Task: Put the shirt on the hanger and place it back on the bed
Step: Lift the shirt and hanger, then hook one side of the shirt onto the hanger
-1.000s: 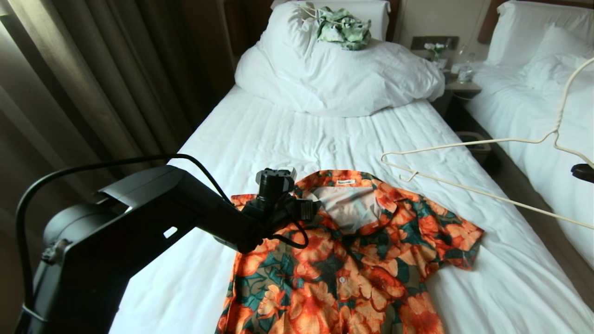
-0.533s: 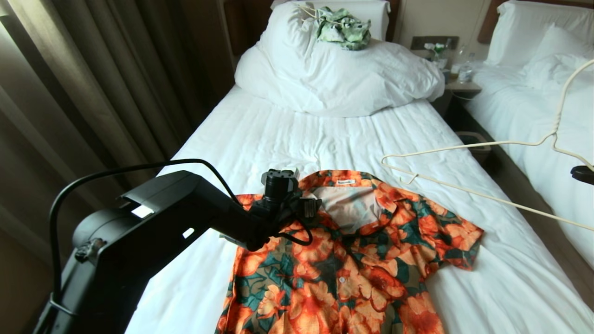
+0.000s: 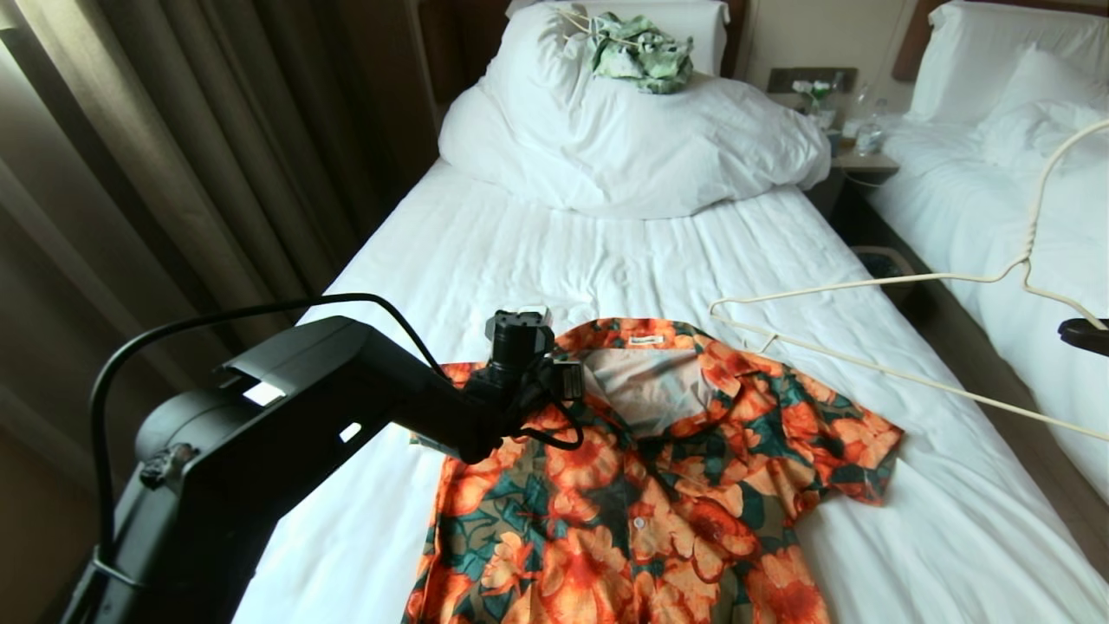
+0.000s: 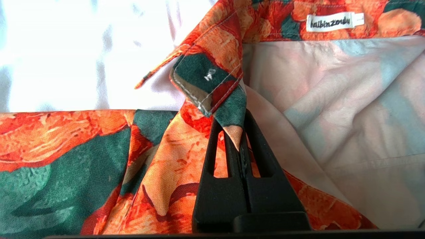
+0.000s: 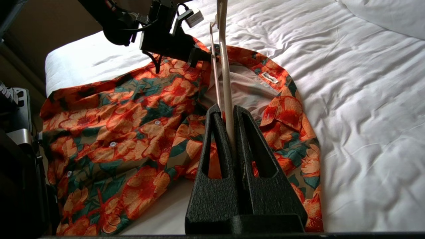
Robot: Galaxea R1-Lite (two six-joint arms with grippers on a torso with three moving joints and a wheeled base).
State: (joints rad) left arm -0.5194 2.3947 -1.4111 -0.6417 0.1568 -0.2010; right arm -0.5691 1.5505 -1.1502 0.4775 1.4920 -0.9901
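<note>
The orange-flowered shirt (image 3: 658, 503) lies flat and open-collared on the bed (image 3: 537, 251), its white neck label facing up. My left gripper (image 3: 567, 381) is at the collar's left side. In the left wrist view this gripper (image 4: 232, 118) is shut on the shirt (image 4: 66, 159), pinching the front edge just below the collar tip. At the right edge of the head view my right gripper (image 3: 1087, 334) holds the cream wire hanger (image 3: 1027, 247) in the air above the bed's right side. Seen from the right wrist, that gripper (image 5: 226, 111) is shut on the hanger (image 5: 225, 66), which points towards the shirt (image 5: 132, 116).
A bunched white duvet (image 3: 632, 147) and pillow fill the head of the bed, with a pale green patterned garment (image 3: 641, 52) on top. A second white bed (image 3: 979, 191) stands to the right, beyond a nightstand (image 3: 858, 156) with bottles. Brown curtains (image 3: 173, 156) hang along the left.
My left gripper has closed on the shirt's front edge by the collar, after the arm edged forward. The hanger in my right gripper has sunk slightly.
</note>
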